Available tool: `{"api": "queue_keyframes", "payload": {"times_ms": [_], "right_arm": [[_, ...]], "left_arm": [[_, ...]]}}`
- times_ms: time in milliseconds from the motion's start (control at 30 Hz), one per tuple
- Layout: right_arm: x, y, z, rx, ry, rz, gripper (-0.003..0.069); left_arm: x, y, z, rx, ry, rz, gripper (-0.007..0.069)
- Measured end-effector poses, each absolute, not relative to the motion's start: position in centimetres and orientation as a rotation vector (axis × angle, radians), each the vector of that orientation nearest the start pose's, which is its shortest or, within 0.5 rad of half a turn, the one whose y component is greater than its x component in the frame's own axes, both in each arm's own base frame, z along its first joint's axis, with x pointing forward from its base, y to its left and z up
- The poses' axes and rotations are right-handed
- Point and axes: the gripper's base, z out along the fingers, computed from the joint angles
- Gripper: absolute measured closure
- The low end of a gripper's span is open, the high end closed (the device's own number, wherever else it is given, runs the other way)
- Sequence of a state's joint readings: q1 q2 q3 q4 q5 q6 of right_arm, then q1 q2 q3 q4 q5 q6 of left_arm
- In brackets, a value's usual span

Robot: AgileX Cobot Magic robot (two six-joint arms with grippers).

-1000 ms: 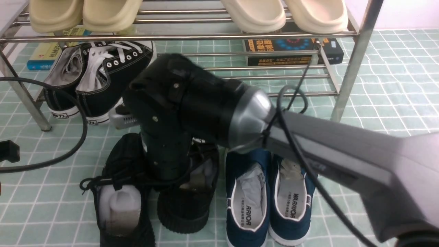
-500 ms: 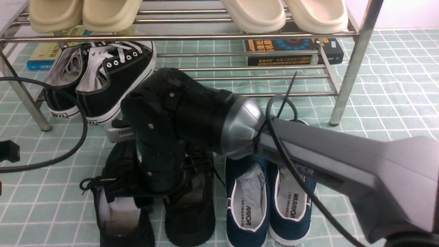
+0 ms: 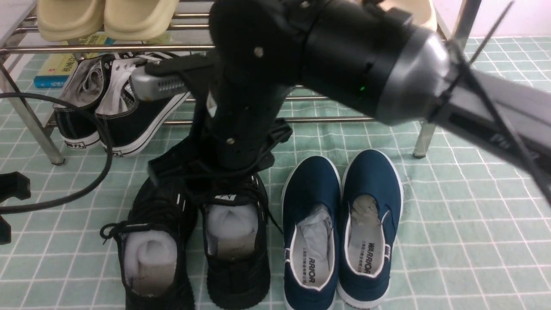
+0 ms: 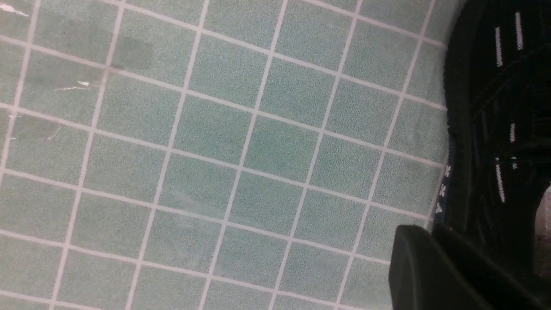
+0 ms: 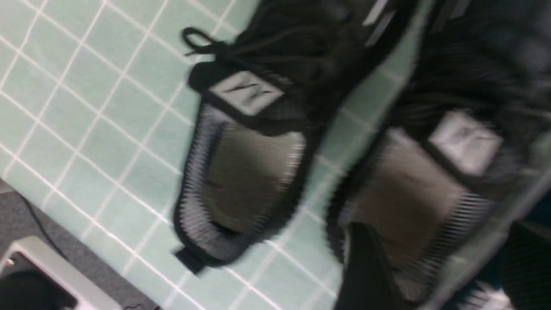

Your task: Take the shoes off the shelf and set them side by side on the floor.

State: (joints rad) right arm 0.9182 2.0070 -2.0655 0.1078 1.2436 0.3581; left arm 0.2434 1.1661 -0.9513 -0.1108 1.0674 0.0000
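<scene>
While right gripper (image 5: 434,267) gapes, shoes (image 3: 275,232) paired

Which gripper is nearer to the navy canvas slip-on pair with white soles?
The right. The right gripper hangs above the black knit lace-up sneakers beside the navy pair; the left gripper is beyond those sneakers, farther off.

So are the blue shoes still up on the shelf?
No, the blue shoes sit side by side on the green floor, in front of the shelf.
</scene>
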Motion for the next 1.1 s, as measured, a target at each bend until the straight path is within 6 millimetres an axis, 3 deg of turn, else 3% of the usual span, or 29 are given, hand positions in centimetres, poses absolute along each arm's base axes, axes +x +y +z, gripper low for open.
{"api": "queue_keyframes", "payload": {"times_ms": [33,167,233,267,300,333,433,467,533,567,633,700,767,800,867,900,967,1100], "right_arm": [[26.1,35.4,34.1,-0.753,2.674,0.521,0.0259],[25.5,31.3,36.1,-0.786,2.644,0.489,0.0388],[25.2,30.2,36.7,-0.786,2.637,0.484,0.0421],[24.5,28.2,37.8,-0.785,2.621,0.479,0.0475],[24.5,27.9,37.7,-0.782,2.626,0.474,0.0482],[23.2,25.2,39.4,-0.767,2.589,0.477,0.0545],[20.9,21.0,41.2,-0.735,2.541,0.457,0.0626],[20.7,20.7,41.3,-0.733,2.538,0.458,0.0631],[17.8,16.9,41.9,-0.704,2.502,0.418,0.0671],[17.6,16.6,41.9,-0.703,2.499,0.411,0.0673],[14.2,13.0,41.1,-0.688,2.446,0.38,0.0675],[13.2,11.9,40.7,-0.672,2.387,0.397,0.0675],[10.6,9.4,38.9,-0.627,2.212,0.463,0.0675],[10.5,9.4,38.4,-0.623,2.195,0.471,0.0675],[8.6,7.8,36.8,-0.562,1.981,0.573,0.0675],[8.4,7.6,36.4,-0.562,1.985,0.575,0.0675],[7.5,6.9,34.0,-0.522,1.855,0.638,0.0673],[7.2,6.6,32.0,-0.562,1.797,0.612,0.0673]], "left_arm": [[20.5,4.2,30.4,-0.382,2.728,-0.083,0.055],[20.5,4.0,30.4,-0.392,2.727,-0.116,0.055],[20.5,4.0,30.4,-0.394,2.727,-0.12,0.055],[20.5,3.9,30.4,-0.396,2.727,-0.126,0.0549],[20.5,3.9,30.4,-0.396,2.727,-0.126,0.0549],[20.5,3.9,30.4,-0.396,2.728,-0.128,0.0545],[20.5,3.9,30.4,-0.396,2.728,-0.128,0.0542],[20.5,3.9,30.4,-0.396,2.728,-0.128,0.0542],[20.5,3.9,30.4,-0.396,2.729,-0.128,0.0542],[20.5,3.9,30.4,-0.396,2.729,-0.128,0.0542],[20.5,3.9,30.4,-0.397,2.725,-0.13,0.0542],[20.6,3.9,30.4,-0.397,2.722,-0.131,0.0541],[20.7,3.9,30.4,-0.4,2.708,-0.14,0.0538],[20.7,3.9,30.4,-0.4,2.707,-0.14,0.0538],[20.8,3.9,30.5,-0.401,2.698,-0.139,0.0536],[20.8,3.9,30.5,-0.401,2.697,-0.139,0.0536],[20.8,3.9,30.5,-0.4,2.693,-0.138,0.0534],[20.8,3.9,30.5,-0.4,2.692,-0.138,0.0531]]}}
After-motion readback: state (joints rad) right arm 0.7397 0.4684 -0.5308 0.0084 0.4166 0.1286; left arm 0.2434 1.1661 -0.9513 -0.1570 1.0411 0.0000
